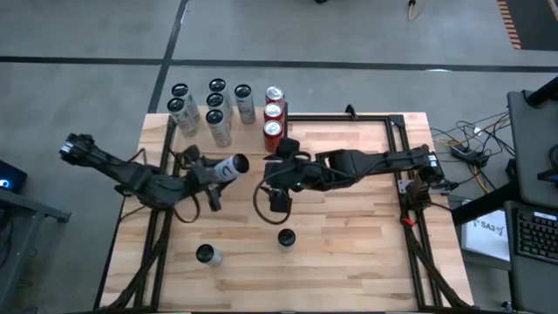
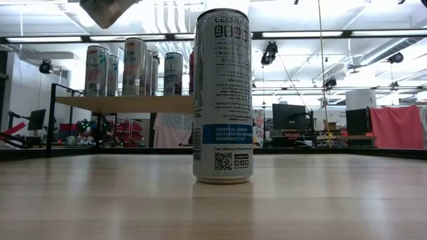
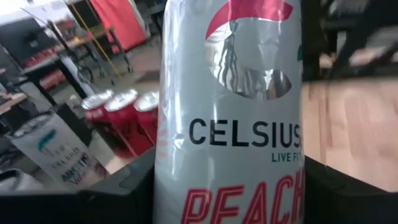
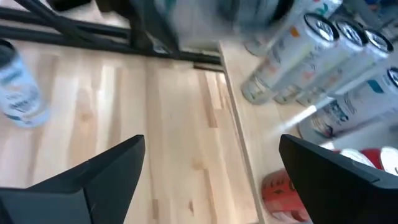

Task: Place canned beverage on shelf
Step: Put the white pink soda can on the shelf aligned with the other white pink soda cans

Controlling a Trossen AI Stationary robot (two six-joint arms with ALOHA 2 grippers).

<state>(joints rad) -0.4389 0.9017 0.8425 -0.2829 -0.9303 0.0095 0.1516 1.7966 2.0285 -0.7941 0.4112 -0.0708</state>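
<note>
Left pincer (image 1: 228, 167) grips a can (image 1: 234, 166) near the shelf (image 1: 196, 131) edge; right pincer (image 1: 281, 146) open.

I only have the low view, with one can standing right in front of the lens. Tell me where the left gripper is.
Observer: The left gripper is over the left half of the table, shut on a white peach can that is tipped almost on its side.
Operator: Report the right gripper.
Observer: The right gripper is open and holds nothing.
Operator: Count the red cans on the shelf.
Observer: Three red cans stand in a row at the right end of the shelf, next to the silver cans.
</note>
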